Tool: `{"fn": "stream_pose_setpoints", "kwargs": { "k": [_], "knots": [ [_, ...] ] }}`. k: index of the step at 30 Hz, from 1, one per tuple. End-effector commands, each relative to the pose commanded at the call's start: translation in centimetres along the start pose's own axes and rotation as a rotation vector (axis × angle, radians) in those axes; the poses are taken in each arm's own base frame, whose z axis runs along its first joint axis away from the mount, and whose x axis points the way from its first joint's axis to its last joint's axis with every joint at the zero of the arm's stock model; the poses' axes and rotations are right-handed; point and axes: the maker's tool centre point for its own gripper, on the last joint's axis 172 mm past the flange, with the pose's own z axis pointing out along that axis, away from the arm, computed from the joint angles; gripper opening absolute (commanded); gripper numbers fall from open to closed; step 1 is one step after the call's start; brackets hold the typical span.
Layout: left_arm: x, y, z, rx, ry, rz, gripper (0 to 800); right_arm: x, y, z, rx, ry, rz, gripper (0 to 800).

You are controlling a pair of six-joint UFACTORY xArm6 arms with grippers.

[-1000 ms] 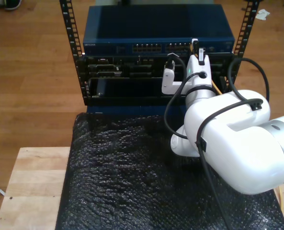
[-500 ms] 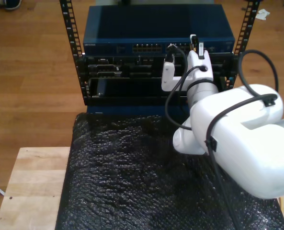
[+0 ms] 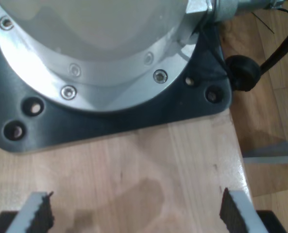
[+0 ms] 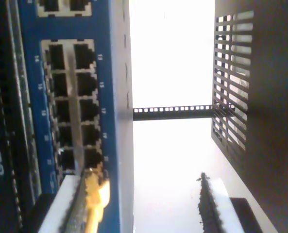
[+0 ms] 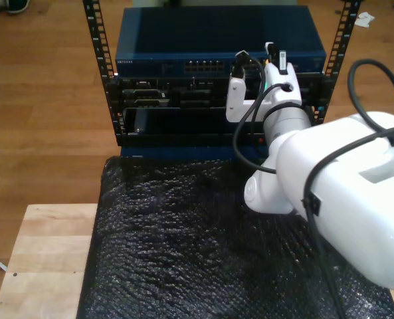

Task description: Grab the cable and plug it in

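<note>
Fingertips (image 3: 37, 213) of the first tool (image 3: 134, 216) are standing wide apart with nothing between them, hanging over the bare wooden counter (image 3: 134, 170) just beside a black base plate (image 3: 202, 97). This tool is playing no part at the ports.

Seen along the second tool (image 4: 139, 204), the blue switch (image 4: 112, 73) is sitting very close, its rows of ports (image 4: 71, 107) open. The cable (image 4: 94, 194) is lying with its yellow boot against one finger (image 4: 61, 206), tip pointing at the nearest port, while the other finger (image 4: 214, 204) is standing well apart from it. So the jaws are looking open, not pinching. Whether the plug is sitting inside a port is too blurred to tell. If it is not latched, the boot is probably free to slide off that finger and drop. If the tool is pushing on, a tip out of line is likely to catch on the blue face and bend.

From outside, the white arm (image 5: 329, 186) is reaching from the near right over the black mat (image 5: 177, 246) to the far rack (image 5: 97, 73). Its black hose (image 5: 240, 133) is looping near the rack front, where it is risking a snag.
</note>
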Motion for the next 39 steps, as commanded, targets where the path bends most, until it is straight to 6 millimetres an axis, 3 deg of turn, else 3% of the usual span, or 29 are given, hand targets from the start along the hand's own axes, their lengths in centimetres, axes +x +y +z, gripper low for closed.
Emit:
{"fn": "stream_pose_setpoints", "kwargs": {
  "k": [12,16,21,32,39],
  "knots": [
    [0.0,0.0,0.0,0.0,0.0,0.0,800,-0.3,0.7,-1.8,0.097,0.023,0.011,588],
    [0.0,0.0,0.0,0.0,0.0,0.0,800,0.1,0.4,-2.1,0.18,0.046,0.023,647],
    [0.0,0.0,0.0,0.0,0.0,0.0,800,0.3,0.6,-2.2,0.253,0.066,0.039,666],
    [0.0,0.0,0.0,0.0,0.0,0.0,800,-5.2,1.8,-1.6,0.367,0.03,0.048,671],
    [0.0,0.0,0.0,0.0,0.0,0.0,800,-6.3,2.1,-2.3,0.456,0.062,-0.004,671]
  ]
}}
